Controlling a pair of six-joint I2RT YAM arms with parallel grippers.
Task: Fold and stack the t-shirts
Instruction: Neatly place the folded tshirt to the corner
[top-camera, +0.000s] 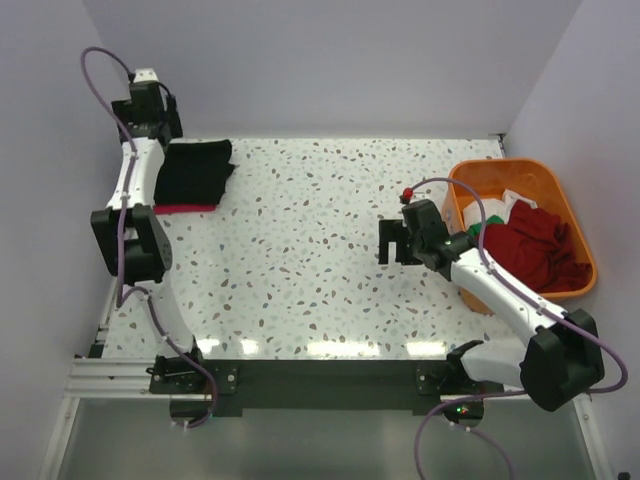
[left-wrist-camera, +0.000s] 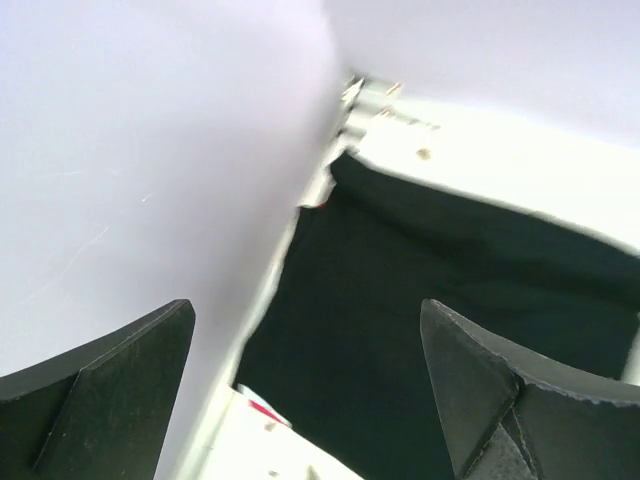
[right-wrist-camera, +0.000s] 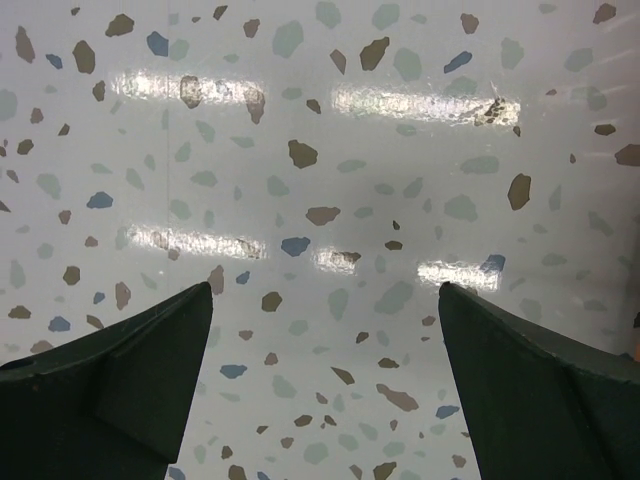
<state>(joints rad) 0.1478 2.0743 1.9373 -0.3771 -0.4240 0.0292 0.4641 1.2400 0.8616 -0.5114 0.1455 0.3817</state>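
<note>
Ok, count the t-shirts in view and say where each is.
5. Black shirt folded at the far left corner, pink-red shirt under it; dark red shirt in the orange tub, with white shirt and green shirt showing beside it. More may be buried.

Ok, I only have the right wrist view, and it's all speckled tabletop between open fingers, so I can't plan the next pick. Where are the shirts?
Observer: A folded black cloth t-shirt lies at the far left corner of the table, on top of a bright pink-red one whose edge peeks out.
Operator: Anything unfolded?
Observer: Yes, a crumpled dark red cloth shirt sits in the orange plastic tub at the right edge.
Operator: And the other arm?
Observer: The left gripper stands open by the black shirt, next to the wall, holding nothing.
</note>
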